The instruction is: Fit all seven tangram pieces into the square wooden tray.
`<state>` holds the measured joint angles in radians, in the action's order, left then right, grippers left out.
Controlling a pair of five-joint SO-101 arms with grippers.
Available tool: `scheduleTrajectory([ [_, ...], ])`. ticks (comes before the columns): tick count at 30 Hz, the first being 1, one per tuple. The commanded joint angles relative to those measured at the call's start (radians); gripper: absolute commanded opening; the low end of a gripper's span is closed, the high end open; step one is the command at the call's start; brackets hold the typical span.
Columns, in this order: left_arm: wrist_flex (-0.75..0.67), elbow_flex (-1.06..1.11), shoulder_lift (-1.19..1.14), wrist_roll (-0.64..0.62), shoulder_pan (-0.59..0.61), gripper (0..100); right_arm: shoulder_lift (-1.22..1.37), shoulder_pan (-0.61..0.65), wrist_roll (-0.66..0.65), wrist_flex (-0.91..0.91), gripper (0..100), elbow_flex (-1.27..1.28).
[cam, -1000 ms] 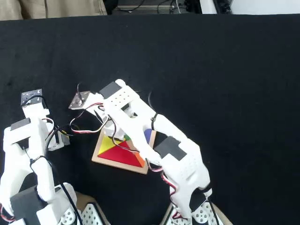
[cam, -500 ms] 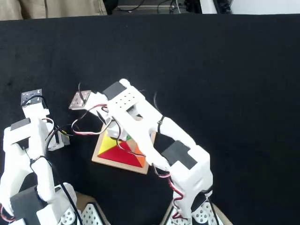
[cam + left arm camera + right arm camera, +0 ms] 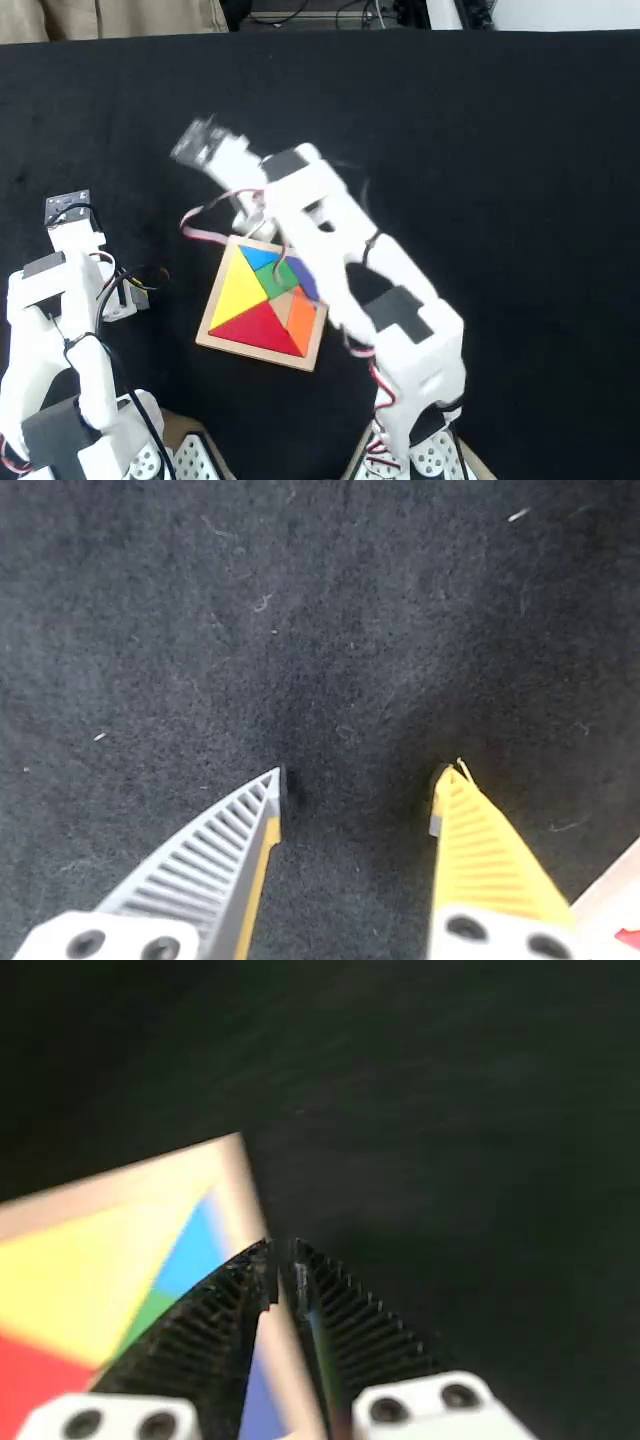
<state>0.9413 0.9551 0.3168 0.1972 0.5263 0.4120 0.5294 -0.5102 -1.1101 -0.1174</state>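
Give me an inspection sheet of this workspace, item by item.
Surface: black cloth covers the table.
Job's things: the square wooden tray lies in front of the arms; the coloured tangram pieces lie flat inside and appear to fill it.
Clutter: nothing seen.
Hands: the left hand is open over bare cloth beside the tray, holding nothing. The right hand is shut and empty, up above the table near the tray's far corner.
Cables: wires loop off the right arm near the tray's far corner; more wires hang at the left arm.
Surroundings: beige fabric and dark cabling lie beyond the table's far edge.
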Motion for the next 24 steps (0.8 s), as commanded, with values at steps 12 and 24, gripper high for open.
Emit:
scheduleTrajectory([
  [12, -0.005, -0.004, 0.012, 0.011, 0.012, 25, 0.344, 0.077, 0.011, -0.382, 3.1, -0.559],
  [24, -0.003, -0.004, 0.012, 0.012, 0.013, 25, 0.196, 0.190, 0.009, -0.657, 1.1, -0.522],
])
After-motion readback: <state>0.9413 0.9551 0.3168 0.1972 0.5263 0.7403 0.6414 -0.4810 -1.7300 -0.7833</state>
